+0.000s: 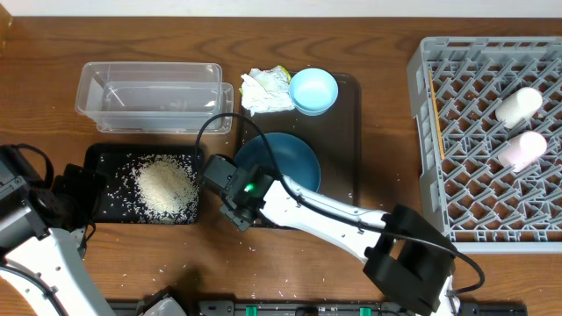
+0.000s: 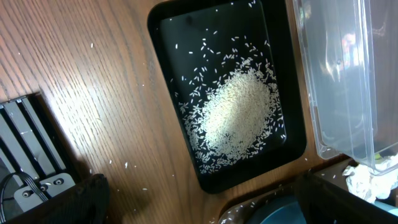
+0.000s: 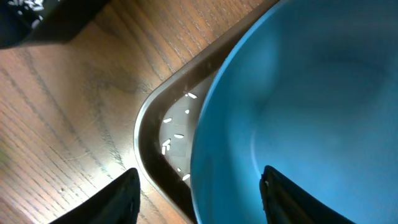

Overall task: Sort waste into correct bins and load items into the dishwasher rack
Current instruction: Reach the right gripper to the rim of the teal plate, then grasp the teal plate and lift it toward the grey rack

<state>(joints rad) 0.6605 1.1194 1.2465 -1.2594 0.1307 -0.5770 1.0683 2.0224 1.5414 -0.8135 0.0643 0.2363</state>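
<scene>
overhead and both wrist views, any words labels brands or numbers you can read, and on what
No readable text in any view.
Wrapper on the paper wad: too small to show any print.
Tub, black tray, big bowl, small bowl, white cup, pink cup, rack: no markings visible.

No writing, label, brand, number or sign could be read in any view. The rack [image 1: 479, 189], tub [image 1: 88, 88], black tray [image 1: 107, 160], dark bowl [image 1: 285, 158], light bowl [image 1: 313, 90], white cup [image 1: 520, 104] and pink cup [image 1: 523, 149] showed plain surfaces. The wrapper [image 1: 280, 74] was too small to show any print.
</scene>
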